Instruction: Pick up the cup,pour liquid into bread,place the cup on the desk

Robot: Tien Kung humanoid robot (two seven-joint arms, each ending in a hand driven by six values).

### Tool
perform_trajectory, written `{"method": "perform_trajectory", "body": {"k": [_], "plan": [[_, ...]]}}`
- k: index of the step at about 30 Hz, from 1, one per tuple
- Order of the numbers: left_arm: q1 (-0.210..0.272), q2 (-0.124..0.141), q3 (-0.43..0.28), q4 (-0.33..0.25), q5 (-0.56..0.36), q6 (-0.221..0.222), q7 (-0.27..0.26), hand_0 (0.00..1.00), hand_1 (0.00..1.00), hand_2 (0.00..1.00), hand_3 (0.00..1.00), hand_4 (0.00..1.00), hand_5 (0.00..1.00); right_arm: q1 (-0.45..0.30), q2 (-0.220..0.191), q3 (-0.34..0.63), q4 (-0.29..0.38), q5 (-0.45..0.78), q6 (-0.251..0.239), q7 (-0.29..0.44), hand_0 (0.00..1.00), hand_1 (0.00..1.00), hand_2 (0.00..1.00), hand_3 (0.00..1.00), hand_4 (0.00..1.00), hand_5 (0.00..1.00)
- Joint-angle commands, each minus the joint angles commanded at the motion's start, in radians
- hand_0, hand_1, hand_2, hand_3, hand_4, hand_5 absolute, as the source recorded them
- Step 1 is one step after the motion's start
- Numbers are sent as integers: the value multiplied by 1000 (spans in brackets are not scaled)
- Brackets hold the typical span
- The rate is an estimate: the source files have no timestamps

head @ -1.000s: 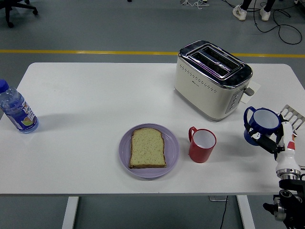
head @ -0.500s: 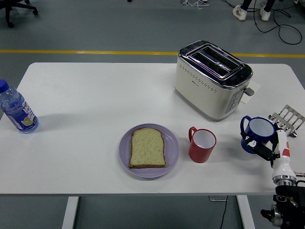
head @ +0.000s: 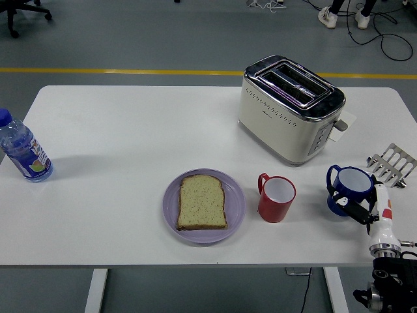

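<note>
Blue cup (head: 352, 187), white inside, looped handle, upright in right hand (head: 365, 212)

We see blue cup (head: 352, 189): upright, right side of counter, held in hand (head: 365, 210) | bread (head: 202, 202): one slice, flat on purple plate (head: 236, 207)

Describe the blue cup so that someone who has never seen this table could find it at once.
Start at the cream toaster at the table's far right and come toward the near edge. Two cups stand there: the blue cup is the right-hand one, beside the metal rack, with the right hand against it. Its neighbour, the red cup, stands next to the purple plate.
</note>
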Motion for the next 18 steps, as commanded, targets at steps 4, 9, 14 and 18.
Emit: {"method": "perform_trajectory", "body": {"k": [4,9,14,18], "plan": [[1,-1,2,0,-1,0,0,638,649,661,565,324,848,4,6,-3,-14,-1,3,-1,524,452,578,585,564,119],[6,-2,6,0,-3,0,0,637,649,662,563,325,849,2,8,-8,-27,-6,11,-2,526,458,581,590,597,110],[9,-3,10,1,-6,0,0,637,649,662,563,325,849,3,11,-8,-32,-13,10,-4,526,458,581,590,597,110],[9,-3,12,0,-6,-1,0,638,649,662,564,325,851,6,12,-7,-36,-27,17,-16,556,488,602,608,701,146]]}}
